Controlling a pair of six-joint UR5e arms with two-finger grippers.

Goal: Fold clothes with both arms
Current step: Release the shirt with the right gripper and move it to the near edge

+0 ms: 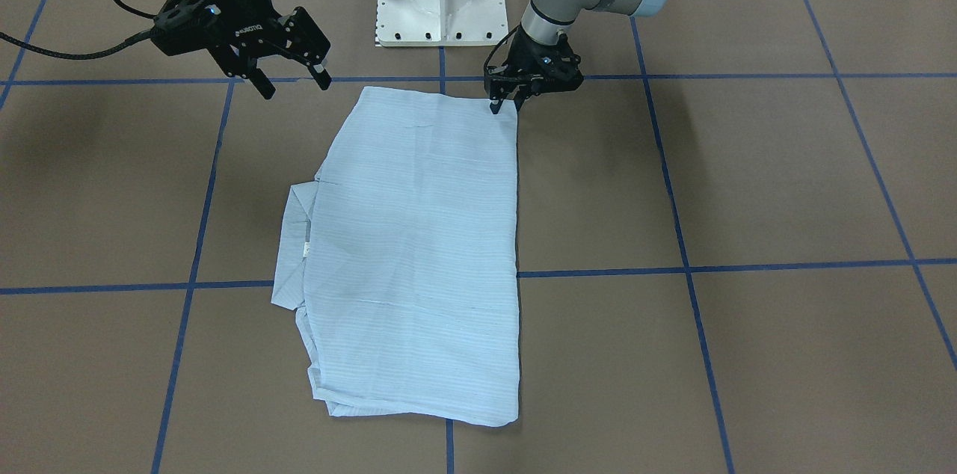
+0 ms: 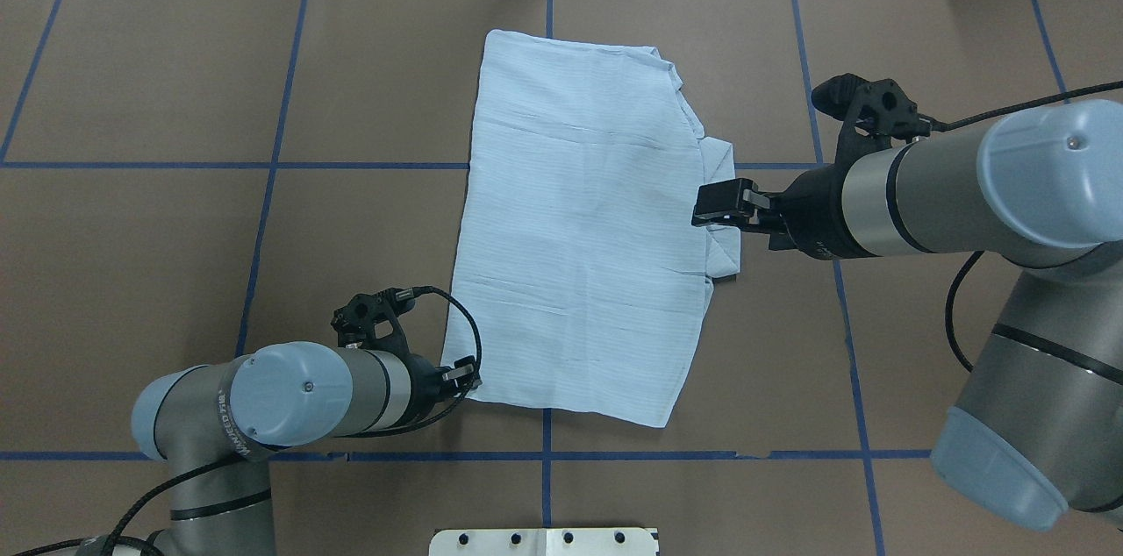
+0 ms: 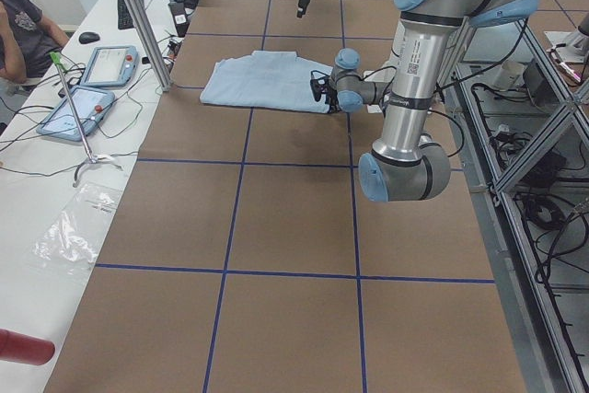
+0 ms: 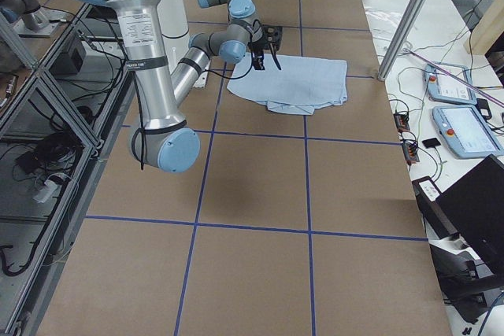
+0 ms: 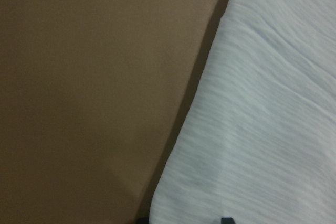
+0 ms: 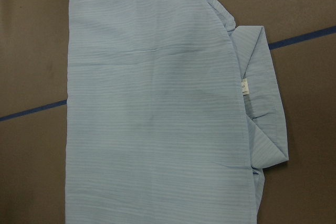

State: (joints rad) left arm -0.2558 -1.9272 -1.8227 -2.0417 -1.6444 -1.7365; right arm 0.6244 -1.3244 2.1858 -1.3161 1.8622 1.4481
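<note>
Shirt (image 2: 579, 223) lies folded to a rough rectangle, flat at mid-counter (image 2: 175, 275), collar (image 6: 262, 103) poking out on robot's right side. Left hand (image 1: 505, 106) sits low at shirt's near-left corner, fingers slightly parted astride the edge. Right hand (image 1: 295, 85) hangs above the counter by the collar side, fingers spread, holding nothing.

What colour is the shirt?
The shirt is light blue with fine pinstripes, clearest in right wrist view.
</note>
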